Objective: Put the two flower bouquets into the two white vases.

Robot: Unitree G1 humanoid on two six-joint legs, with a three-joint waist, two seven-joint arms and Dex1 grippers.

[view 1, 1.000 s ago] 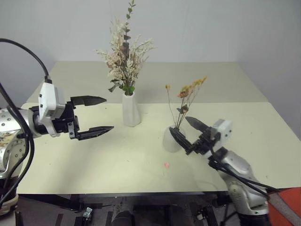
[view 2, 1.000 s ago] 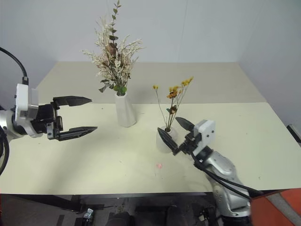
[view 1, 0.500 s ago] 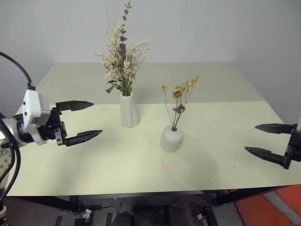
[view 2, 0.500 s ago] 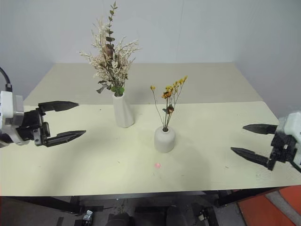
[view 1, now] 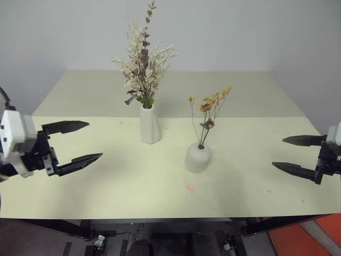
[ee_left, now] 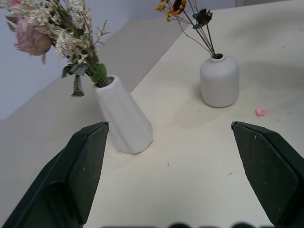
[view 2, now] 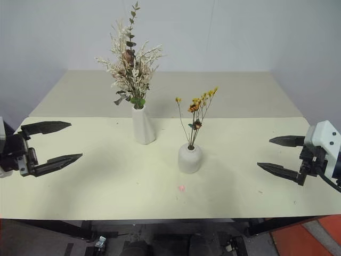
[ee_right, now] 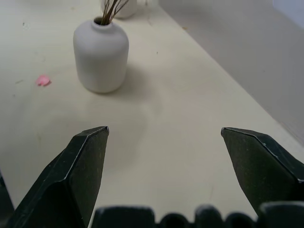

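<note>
The big bushy bouquet point(view 1: 141, 66) of cream sprigs and green leaves stands in the tall tapered white vase point(view 1: 149, 125) near the table's middle. To its right and nearer me, the small bunch with yellow-orange flowers point(view 1: 209, 109) stands in the short squat white vase point(view 1: 197, 158). My left gripper point(view 1: 95, 141) hovers open and empty over the table's left side, well clear of the tall vase. My right gripper point(view 1: 278, 153) hovers open and empty at the table's right side, apart from the squat vase. Both vases also appear in the left wrist view, tall vase point(ee_left: 122, 115) and squat vase point(ee_left: 219, 80).
The vases stand on a pale cream table point(view 1: 250, 96) whose front edge runs near me. A small pink scrap point(view 1: 189, 187) lies on the table in front of the squat vase. A light wall stands behind the table.
My right gripper has drawn away from the squat vase to the table's right side, leaving the small bunch in it. My left gripper has pulled back to the left.
</note>
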